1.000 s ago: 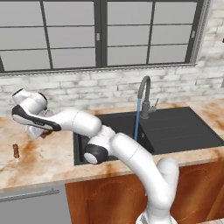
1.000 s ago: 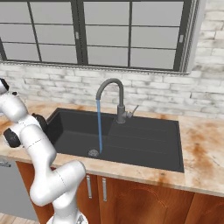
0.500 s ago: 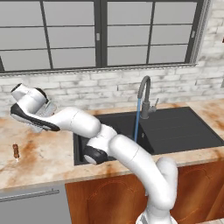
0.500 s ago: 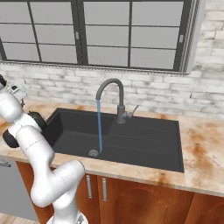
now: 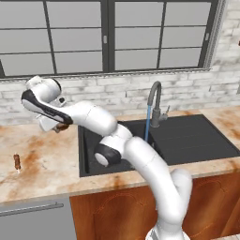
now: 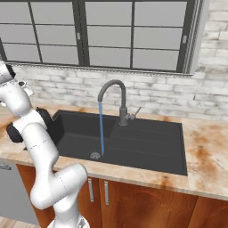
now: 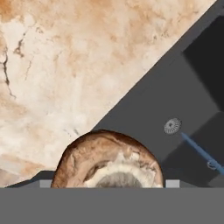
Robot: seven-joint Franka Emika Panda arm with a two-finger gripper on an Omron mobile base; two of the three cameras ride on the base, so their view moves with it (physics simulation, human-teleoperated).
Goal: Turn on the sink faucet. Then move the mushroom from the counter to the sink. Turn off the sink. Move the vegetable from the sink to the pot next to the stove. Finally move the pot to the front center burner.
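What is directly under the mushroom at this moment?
In the hand view the mushroom hangs above the counter, near the sink rim. Whatever lies straight beneath is covered by the cap itself; the drain sits farther off.

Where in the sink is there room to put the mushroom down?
The sink floor is bare between the drain and its left wall, and beside the water stream. The flat ledge right of the faucet is free too. The hand carries the mushroom over the counter, left of the basin.
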